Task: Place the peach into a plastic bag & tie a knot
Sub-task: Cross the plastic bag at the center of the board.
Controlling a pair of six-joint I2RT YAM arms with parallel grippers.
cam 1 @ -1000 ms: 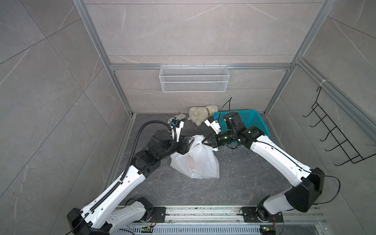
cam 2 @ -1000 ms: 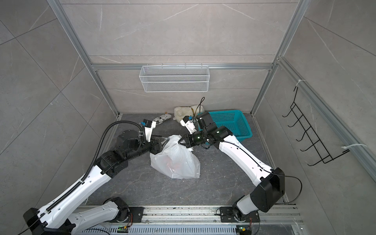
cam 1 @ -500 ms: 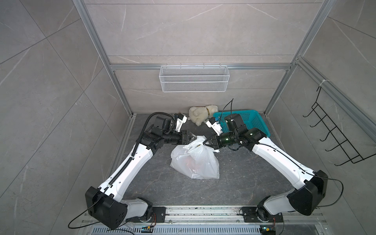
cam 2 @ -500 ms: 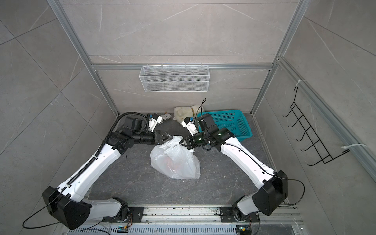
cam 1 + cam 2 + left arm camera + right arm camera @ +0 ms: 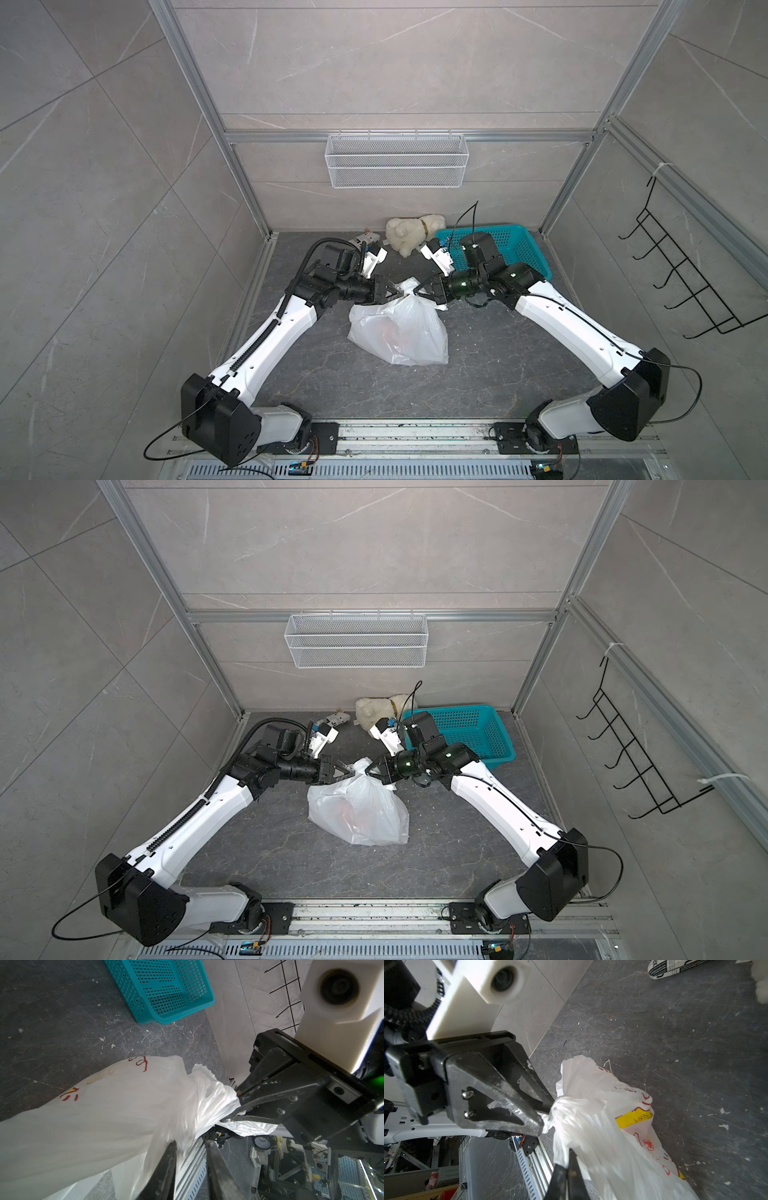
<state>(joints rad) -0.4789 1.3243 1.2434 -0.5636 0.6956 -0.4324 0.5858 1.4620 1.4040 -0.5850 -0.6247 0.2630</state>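
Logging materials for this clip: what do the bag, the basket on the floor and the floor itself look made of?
The plastic bag: thin translucent white film, glossy, crinkled, something pinkish showing through. The teal basket: rigid moulded plastic, by its regular perforated grid. The floor: dark grey veined stone or stone-look tile, matte; which one cannot be told.

The plastic bag [image 5: 399, 328] is thin, translucent white film, glossy and crinkled, with red and yellow print. At its neck, the left gripper [image 5: 545, 1114] has matt black fingers [image 5: 517, 1109], scuffed pale. The floor [image 5: 498, 353] under the bag is matt, dark, veined stone. Behind the right gripper [image 5: 238, 1103], the teal basket [image 5: 166, 991] is smooth perforated plastic.
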